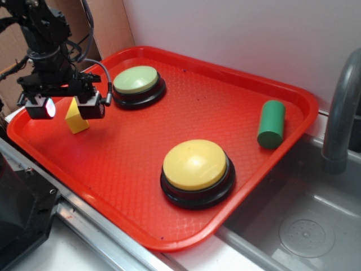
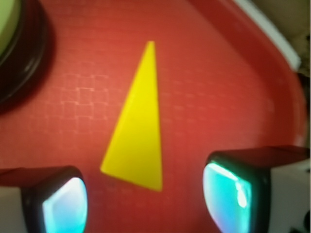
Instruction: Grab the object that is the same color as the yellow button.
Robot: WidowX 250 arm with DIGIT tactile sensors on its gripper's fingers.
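The object, a small yellow wedge block [image 1: 76,118], stands on the red tray [image 1: 141,158] near its left corner. In the wrist view the yellow block [image 2: 137,131] is a long triangle pointing away, just ahead of the fingers. My gripper [image 1: 66,108] hovers above it, open, one finger on each side and nothing held. Through the wrist camera the gripper [image 2: 146,201] shows two glowing pads [image 2: 65,208] with bare tray between them. The yellow button [image 1: 195,165], a large dome on a black base, sits near the tray's front edge, far from the gripper.
A pale green dome button [image 1: 136,81] on a black base stands just right of the gripper; its edge [image 2: 14,43] shows at the wrist view's top left. A green cylinder [image 1: 271,124] lies at the tray's right rim. A grey faucet [image 1: 341,113] and sink lie to the right.
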